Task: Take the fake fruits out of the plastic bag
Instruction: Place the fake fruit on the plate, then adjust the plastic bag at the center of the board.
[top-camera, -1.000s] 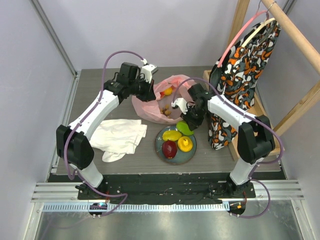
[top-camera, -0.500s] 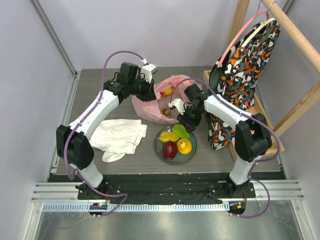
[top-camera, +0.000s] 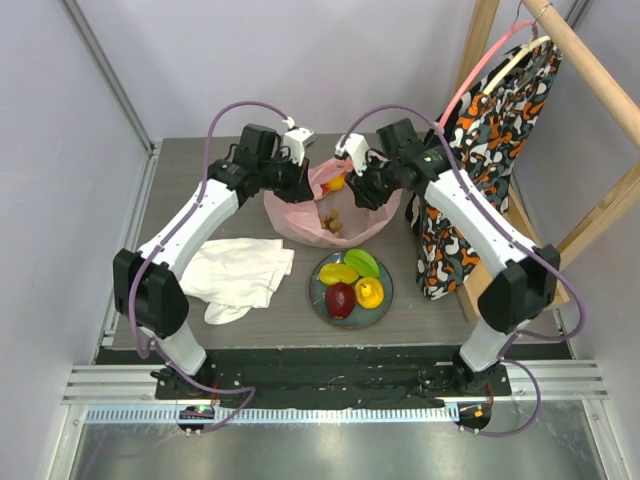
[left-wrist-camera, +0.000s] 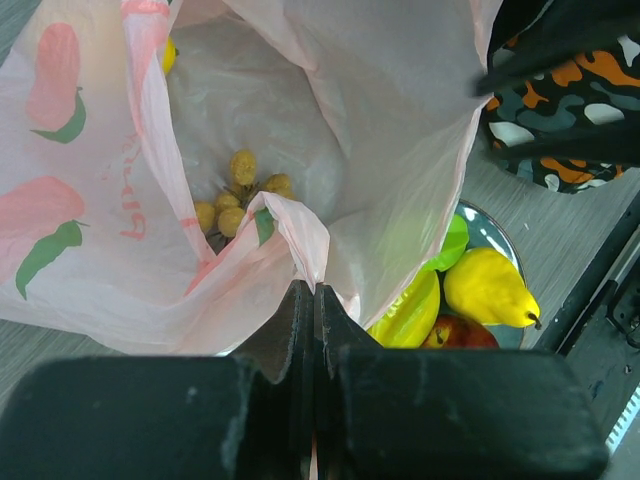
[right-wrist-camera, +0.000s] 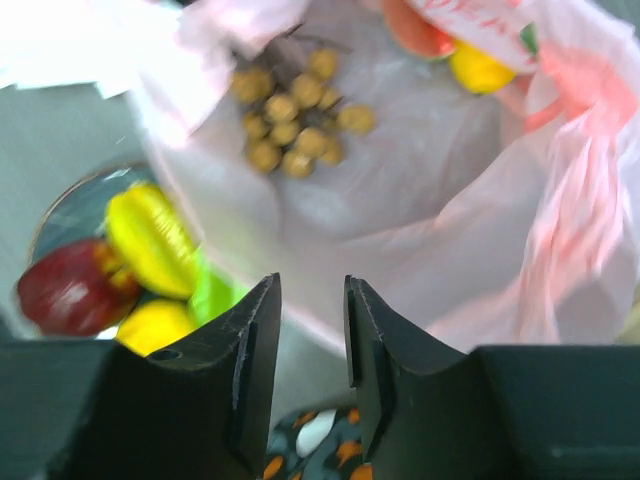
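Right end effector (right-wrist-camera: 312, 290), half-open and empty, has returned from the plate (top-camera: 316, 290) to above the plastic bag (top-camera: 295, 215). Left end effector (left-wrist-camera: 313, 295) pinches its rim; grapes (right-wrist-camera: 290, 125) remain inside

The left fingers (left-wrist-camera: 345, 345) press together on a fold at the rim of the pink plastic bag (left-wrist-camera: 400, 120). Brownish-yellow grapes (left-wrist-camera: 240, 195) lie inside it. Beside it a plate (left-wrist-camera: 490, 230) holds a yellow pear (left-wrist-camera: 487, 290) and a red apple (left-wrist-camera: 462, 335).
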